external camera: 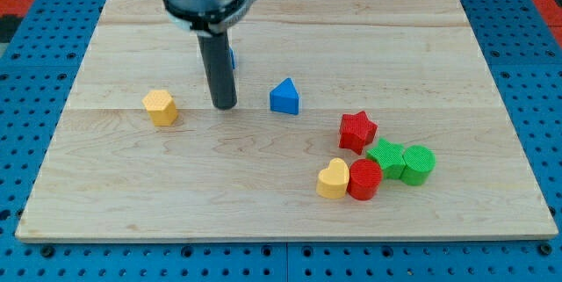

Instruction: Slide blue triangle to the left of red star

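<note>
A pale wooden board [281, 203] lay on a blue perforated bench, and all the blocks sat on it. My tip [225, 105] rested on the wood left of centre, with nothing touching it; being a bare rod, it had no jaws to open and held nothing. A sliver of blue showed behind the rod, too hidden to name.

The blue triangle [284, 97] stood near the tip, toward the view's right, apart from it. The red star [357, 131] was farther right and lower, clear of the triangle. Below the star clustered a yellow heart [333, 179], a red cylinder [364, 180], a green star [385, 157] and a green cylinder [419, 164]. A yellow hexagon [161, 106] sat alone to the tip's left.

As I judged it, the triangle was already roughly to the star's left, though higher and not close. To finish well, the tip should come round to the triangle's upper-left side and push it down and right in a short, slow stroke, meeting the block squarely so it would not spin off. The push should stop just short of the star, since overrunning would knock the star into the cluster
</note>
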Controlling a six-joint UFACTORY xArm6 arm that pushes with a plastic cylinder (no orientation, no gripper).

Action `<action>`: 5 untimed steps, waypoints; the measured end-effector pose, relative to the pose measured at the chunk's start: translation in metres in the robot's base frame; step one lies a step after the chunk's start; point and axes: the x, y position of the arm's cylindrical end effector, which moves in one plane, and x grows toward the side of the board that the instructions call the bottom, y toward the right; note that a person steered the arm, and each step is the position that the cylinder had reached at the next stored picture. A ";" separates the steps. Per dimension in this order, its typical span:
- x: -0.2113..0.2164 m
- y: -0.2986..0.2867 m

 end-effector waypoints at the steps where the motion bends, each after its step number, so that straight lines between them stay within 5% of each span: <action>1: -0.017 0.045; 3: 0.036 0.110; 4: 0.030 0.083; 5: -0.027 -0.008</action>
